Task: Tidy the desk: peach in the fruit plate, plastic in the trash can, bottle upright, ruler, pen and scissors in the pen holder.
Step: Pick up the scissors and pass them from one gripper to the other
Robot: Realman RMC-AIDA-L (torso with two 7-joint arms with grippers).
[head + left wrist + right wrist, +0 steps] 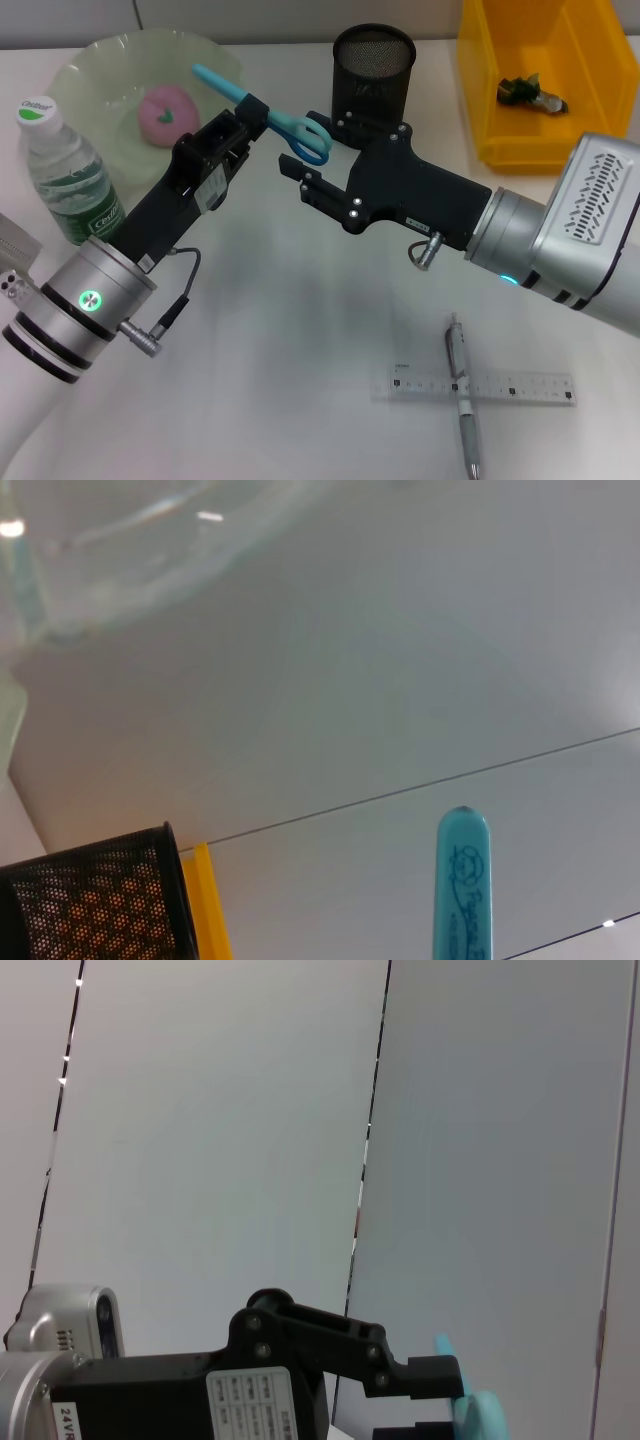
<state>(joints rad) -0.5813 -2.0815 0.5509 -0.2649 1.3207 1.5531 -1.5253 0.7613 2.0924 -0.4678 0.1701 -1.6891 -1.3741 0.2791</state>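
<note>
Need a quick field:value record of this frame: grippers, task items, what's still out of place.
left gripper: shut on scissors, held above the desk
right gripper: close beside the scissors' handles, holding nothing; fingers unclear
pen holder: upright, behind the right gripper
peach: in fruit plate
bottle: upright, left of plate
plastic: in yellow bin
pen: on desk, lying across ruler
pending: scissors, pen, ruler not yet in holder

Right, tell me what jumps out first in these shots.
The blue scissors held in mid-air by the left gripper, with the right gripper close beside their handles, just before the black mesh pen holder. Behind sits the pink peach in the green fruit plate; in front, a pen lies across the ruler.
</note>
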